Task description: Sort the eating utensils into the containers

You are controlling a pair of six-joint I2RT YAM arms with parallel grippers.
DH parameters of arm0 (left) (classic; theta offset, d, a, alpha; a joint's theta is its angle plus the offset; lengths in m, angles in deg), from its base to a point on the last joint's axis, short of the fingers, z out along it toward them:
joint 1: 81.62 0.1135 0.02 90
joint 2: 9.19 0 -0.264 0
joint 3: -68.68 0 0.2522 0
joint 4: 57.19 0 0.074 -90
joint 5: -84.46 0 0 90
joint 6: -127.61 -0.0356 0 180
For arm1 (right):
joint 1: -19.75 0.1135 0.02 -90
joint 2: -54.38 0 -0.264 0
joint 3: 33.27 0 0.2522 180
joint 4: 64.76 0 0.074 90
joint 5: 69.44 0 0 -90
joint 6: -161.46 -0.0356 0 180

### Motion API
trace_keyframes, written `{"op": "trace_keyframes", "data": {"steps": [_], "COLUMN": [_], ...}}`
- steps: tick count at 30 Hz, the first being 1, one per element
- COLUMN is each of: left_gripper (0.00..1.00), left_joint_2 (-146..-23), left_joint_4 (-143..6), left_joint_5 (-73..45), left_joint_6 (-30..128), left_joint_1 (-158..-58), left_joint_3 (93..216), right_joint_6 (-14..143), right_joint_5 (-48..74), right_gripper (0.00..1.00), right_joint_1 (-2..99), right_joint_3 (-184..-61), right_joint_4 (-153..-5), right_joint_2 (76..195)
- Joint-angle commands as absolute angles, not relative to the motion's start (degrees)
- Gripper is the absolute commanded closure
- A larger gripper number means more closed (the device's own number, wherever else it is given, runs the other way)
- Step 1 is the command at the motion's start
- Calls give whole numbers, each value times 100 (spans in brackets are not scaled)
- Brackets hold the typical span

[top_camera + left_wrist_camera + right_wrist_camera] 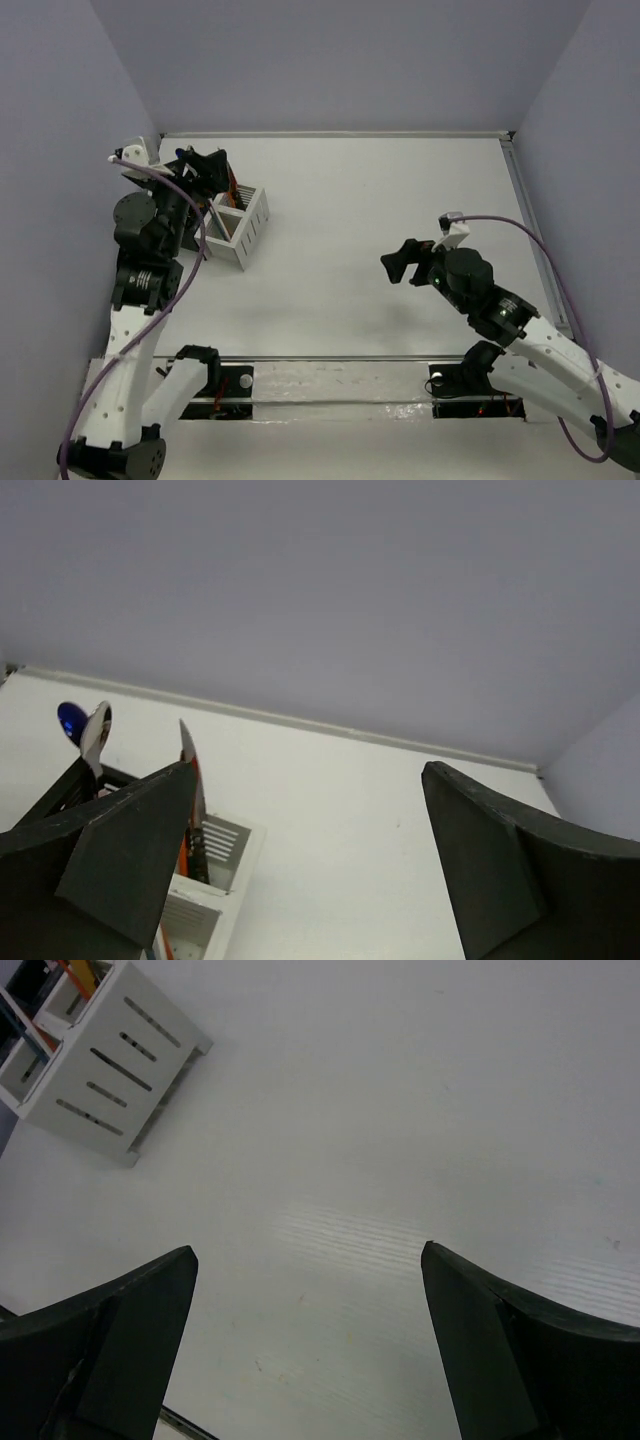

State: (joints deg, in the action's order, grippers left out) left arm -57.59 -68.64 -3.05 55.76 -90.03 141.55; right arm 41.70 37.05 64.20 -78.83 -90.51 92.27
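White table [380,250], far-left part: 2 joined caddies, white [115,1055] twd centre, black [60,798] beside it. Left gripper [308,780] is held high above them, fingers wide apart, holding nothing. Right gripper [308,1260] is over bare table well to the right, fingers apart, empty. Utensils stand upright in the caddies: knife [188,752], silver spoon [97,735], blue spoon [70,721], orange stick [80,972].

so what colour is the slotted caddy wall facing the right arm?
White, with dark slots. The caddy wall shows best in the right wrist view.
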Motion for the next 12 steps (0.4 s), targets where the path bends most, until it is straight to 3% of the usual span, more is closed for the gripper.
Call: {"op": "trace_keyframes", "data": {"steps": [1, 7, 12], "left_gripper": [1, 1, 1], "left_joint_2": [-5086, -3918, -3477], "left_joint_4": [-6927, -7007, -6893], "left_joint_5": [-1256, -1704, -1837], "left_joint_6": [5685, 5720, 5826], "left_joint_1": [-9015, -9015, -9015], "left_joint_3": [14177, 13291, 12745], "right_joint_6": [4631, 4930, 4940], "right_joint_5": [4367, 4507, 4570], "right_gripper": [0, 0, 0], "right_joint_1": [6440, 6440, 6440], "right_joint_3": [-8702, -8861, -8448], "right_joint_4": [-9863, -9690, -9320], "right_joint_2": [9052, 7901, 7871]}}
